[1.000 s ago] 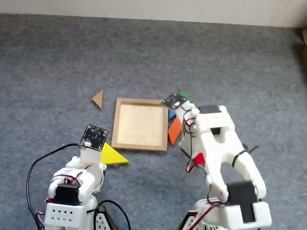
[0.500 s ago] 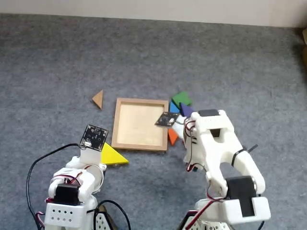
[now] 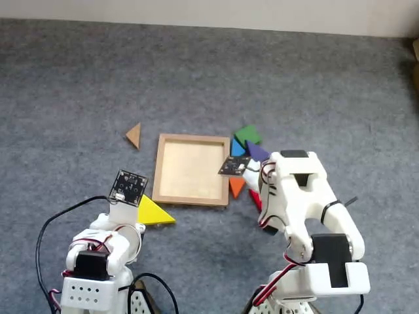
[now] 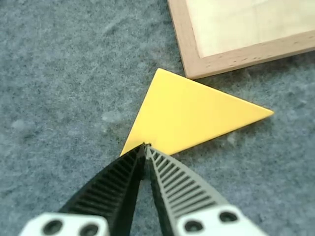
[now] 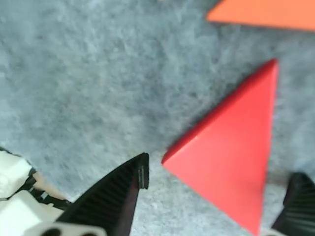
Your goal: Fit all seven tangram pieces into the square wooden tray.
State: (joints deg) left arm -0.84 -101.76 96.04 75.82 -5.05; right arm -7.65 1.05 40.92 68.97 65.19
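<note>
Pick step: right gripper (image 5: 220, 179) fingers spread either side of the red triangle (image 5: 231, 157), which lies on carpet near the tray (image 3: 159, 171); probably no contact yet. Left gripper (image 4: 146, 150) fingers pressed together, empty, tip at the yellow triangle (image 4: 192, 113). Next: close, lift, seat flat in tray.

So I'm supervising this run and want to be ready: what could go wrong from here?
The red triangle lies flat on the carpet between the open fingers of the right end effector; closing may slip off its slanted edges. The orange piece sits close and could get nudged.
</note>
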